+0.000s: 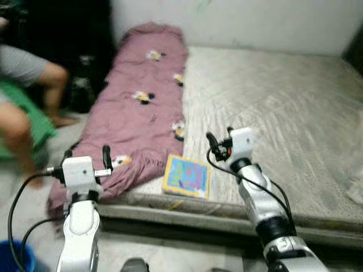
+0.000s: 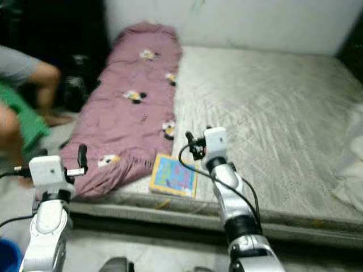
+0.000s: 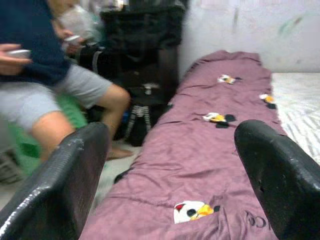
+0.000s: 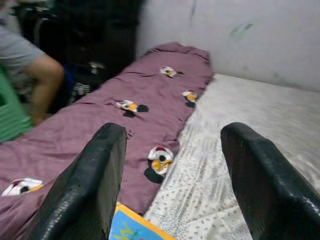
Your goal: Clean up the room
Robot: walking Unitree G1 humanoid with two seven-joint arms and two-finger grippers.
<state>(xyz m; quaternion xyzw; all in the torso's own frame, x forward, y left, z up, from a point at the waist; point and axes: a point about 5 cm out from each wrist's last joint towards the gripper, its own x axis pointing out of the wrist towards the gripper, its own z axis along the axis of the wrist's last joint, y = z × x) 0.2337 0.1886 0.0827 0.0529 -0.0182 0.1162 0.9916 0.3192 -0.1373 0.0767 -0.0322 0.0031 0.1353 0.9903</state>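
Purple blanket (image 1: 142,113) partly blurred; book (image 1: 186,177) legible only as colours; both hands (image 3: 175,170) (image 4: 175,175) spread wide, empty.

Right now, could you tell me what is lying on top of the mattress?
On the mattress lie a mauve blanket along its left side and a colourful book near the front edge. Whatever the blanket covers is hidden.

Colourful book (image 1: 186,176) on mattress (image 1: 272,113) edge
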